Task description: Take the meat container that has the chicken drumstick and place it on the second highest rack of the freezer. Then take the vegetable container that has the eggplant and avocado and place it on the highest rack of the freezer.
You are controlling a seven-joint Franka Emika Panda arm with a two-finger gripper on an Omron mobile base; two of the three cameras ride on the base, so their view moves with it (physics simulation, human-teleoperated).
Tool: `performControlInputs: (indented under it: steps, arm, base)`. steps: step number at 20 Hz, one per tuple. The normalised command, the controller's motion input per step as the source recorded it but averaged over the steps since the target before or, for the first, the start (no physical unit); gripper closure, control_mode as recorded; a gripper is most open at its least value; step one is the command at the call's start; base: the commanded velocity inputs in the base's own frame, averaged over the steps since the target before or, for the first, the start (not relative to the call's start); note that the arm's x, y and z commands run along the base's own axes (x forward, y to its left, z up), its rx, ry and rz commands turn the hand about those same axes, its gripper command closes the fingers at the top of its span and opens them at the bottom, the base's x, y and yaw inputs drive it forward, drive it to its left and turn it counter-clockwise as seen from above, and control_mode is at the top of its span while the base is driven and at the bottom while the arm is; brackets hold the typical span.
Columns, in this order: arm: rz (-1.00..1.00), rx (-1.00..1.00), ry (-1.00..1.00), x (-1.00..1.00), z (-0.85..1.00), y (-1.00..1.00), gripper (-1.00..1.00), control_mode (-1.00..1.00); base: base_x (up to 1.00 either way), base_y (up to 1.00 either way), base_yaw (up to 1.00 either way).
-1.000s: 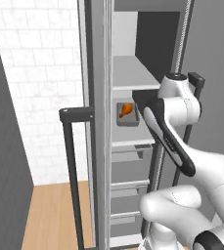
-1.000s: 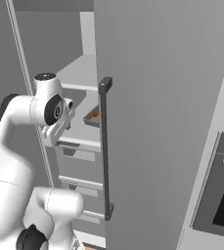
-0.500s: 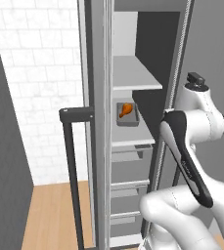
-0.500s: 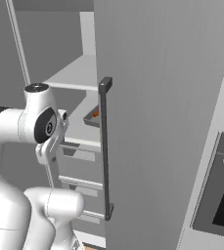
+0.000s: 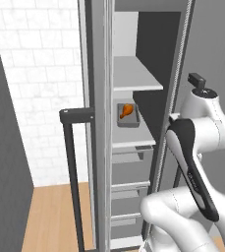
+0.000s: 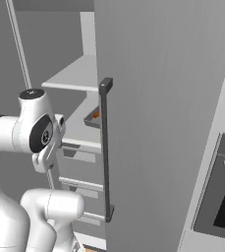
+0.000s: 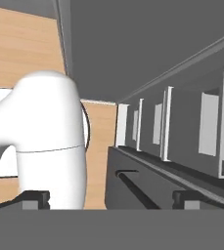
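From the left base view, the freezer point(image 5: 133, 123) stands open, its door point(image 5: 97, 123) edge-on toward the camera with the long dark bar handle point(image 5: 72, 177) on its outer face. Inside, the highest rack point(image 5: 133, 74) is a bare pale panel, and below it the second highest rack point(image 5: 131, 140) carries a shallow grey meat container point(image 5: 127, 117) with the chicken drumstick point(image 5: 126, 110) lying in it, orange-brown, fat end up and to the right. Grey drawers point(image 5: 128, 194) stack beneath. The white arm point(image 5: 197, 147) is folded up at the lower right, beside the freezer's right edge and apart from the shelves. From the right base view, the flat grey door point(image 6: 163, 123) covers most of the cabinet, its handle point(image 6: 105, 147) running down the near edge; past it the highest rack point(image 6: 77, 74) shows, and a corner of the meat container point(image 6: 93, 118) with a sliver of orange peeks out just left of the handle, on the second highest rack point(image 6: 79, 133). The arm point(image 6: 33, 133) is bent at the lower left, and a black oven point(image 6: 222, 197) sits at the far right. In the hand view, the claw point(image 7: 111, 197) points down toward the wooden floor point(image 7: 20, 49) and the grey drawers point(image 7: 182, 132), its two dark fingertips point(image 7: 35, 197) set wide apart with nothing between them.
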Motion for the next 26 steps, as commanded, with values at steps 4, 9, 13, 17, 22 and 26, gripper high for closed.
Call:
performControlInputs:
  steps: [4,9,13,17,22,26]
  arm:
    - [0.00,0.00,-0.01,-0.20,0.00,0.03,-1.00,-1.00]
    - [0.00,0.00,0.00,-0.14,0.00,0.00,-1.00,1.00]
    - [0.00,0.00,0.00,0.00,0.00,0.00,-1.00,1.00]
    - [0.00,0.00,0.00,0.00,0.00,0.00,-1.00,1.00]
    - [0.00,0.00,0.00,0.00,0.00,0.00,-1.00,1.00]
    - [0.00,0.00,0.00,0.00,0.00,0.00,-1.00,1.00]
  base:
    - [0.00,0.00,0.00]
    - [-0.13,0.00,0.00]
    - [-0.70,-0.32,-0.04]
    - [-0.91,-0.90,-0.23]
    - [-0.54,-1.00,-0.28]
    - [-0.26,-1.00,-0.13]
